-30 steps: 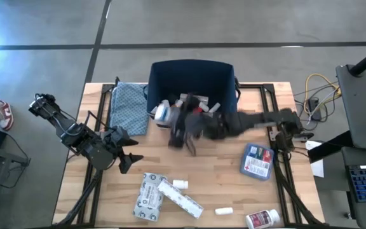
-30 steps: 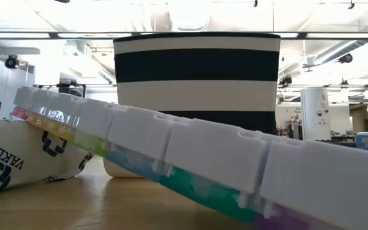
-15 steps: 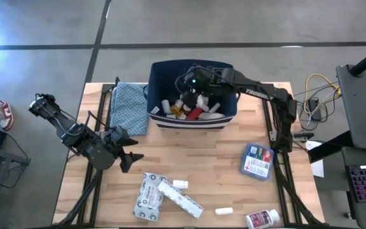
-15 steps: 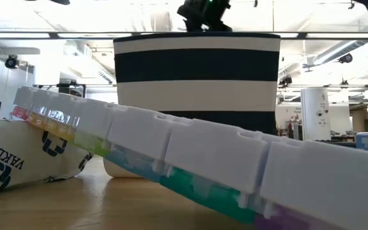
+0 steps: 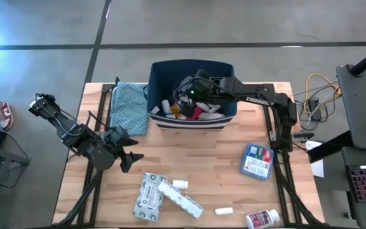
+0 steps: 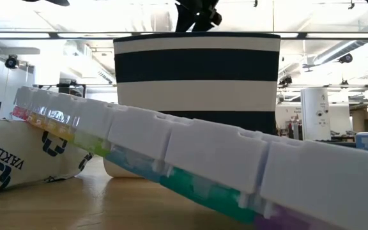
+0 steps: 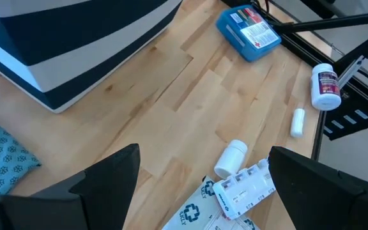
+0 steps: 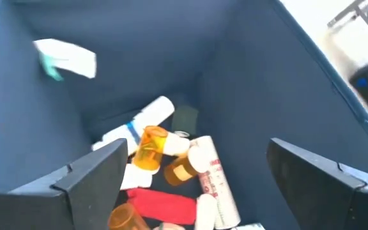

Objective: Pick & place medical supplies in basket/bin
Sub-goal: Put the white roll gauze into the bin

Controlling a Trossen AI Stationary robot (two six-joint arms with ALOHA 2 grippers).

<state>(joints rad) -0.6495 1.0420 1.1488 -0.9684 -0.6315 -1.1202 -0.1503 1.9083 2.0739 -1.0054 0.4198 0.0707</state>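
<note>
The navy bin with white stripes stands at the table's far middle. Inside lie orange vials, a red tube and white bottles. A white piece with a teal end shows against its inner wall. My right gripper hangs open over the bin's inside, touching nothing. My left gripper waits open above the table's left part. On the table lie a carton, a pill organiser, small white bottles and a blue packet.
A folded teal cloth lies left of the bin. A white bottle with a red label and a small white vial lie near the near right edge. Bare wood spreads in front of the bin. Cables lie beyond the right edge.
My right arm has swung quickly down and toward the far edge, over the rim. Its gripper now hangs above the bin's inside and shows above the rim in the low view.
</note>
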